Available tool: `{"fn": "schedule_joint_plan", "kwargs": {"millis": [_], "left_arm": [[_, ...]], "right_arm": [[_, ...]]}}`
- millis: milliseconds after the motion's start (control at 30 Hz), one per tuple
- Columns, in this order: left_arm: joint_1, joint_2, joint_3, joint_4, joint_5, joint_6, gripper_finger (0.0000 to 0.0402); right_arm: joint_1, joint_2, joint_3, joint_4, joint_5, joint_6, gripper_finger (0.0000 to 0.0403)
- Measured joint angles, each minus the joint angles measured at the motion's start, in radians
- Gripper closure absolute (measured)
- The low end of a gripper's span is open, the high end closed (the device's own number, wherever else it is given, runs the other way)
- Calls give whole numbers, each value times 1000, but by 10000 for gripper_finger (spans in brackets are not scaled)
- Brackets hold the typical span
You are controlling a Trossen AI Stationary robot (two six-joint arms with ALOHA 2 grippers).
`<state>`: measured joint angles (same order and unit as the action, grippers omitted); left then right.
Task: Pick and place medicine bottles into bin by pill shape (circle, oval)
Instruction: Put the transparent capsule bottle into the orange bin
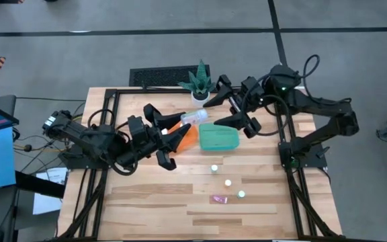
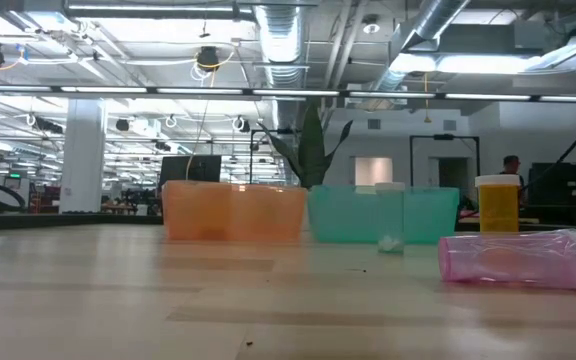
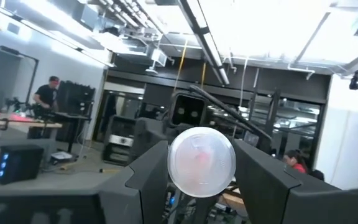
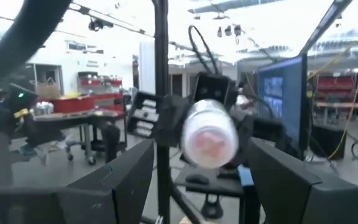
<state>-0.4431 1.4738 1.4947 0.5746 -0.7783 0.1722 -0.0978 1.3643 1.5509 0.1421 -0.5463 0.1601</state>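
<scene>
- A large open-plan robotics lab or workshop: exposed silver ventilation ducts [image 2: 280,40] and strip lights cross the ceiling.
- Workbenches, a person standing at a cluttered desk [image 3: 45,96], and a blue-lit monitor screen [image 4: 279,93] fill the floor beyond.

Grey floor [image 1: 355,202] crossed by dark lines surrounds the wooden table [image 1: 180,208] — overhead, silver ducts [image 2: 278,40] and bright strip lights [image 2: 168,92]; 1 white column [image 2: 81,150] stands behind.

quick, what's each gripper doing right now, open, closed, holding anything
Left gripper: closed on one end of the clear bottle, raised above the bins.
Right gripper: at the bottle's other end; grip cannot be told.
</scene>
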Motion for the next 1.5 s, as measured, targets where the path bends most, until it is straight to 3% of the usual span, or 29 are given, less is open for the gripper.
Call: {"fn": "schedule_joint_plan", "kwargs": {"millis": [300, 1133, 1267, 1500], "left_arm": [[2, 0, 0, -11, 27, 0, 242], [40, 0, 0, -47, 67, -62, 242], [40, 0, 0, -47, 67, -71, 242], [40, 0, 0, -47, 58, -71, 242]], "right_arm": [[1, 54, 1, 106, -1, 43, 132], [6, 63, 0, 124, -40, 79, 138], [6, 63, 0, 124, -40, 79, 169], [5, 62, 0, 126, -44, 77, 269]]}}
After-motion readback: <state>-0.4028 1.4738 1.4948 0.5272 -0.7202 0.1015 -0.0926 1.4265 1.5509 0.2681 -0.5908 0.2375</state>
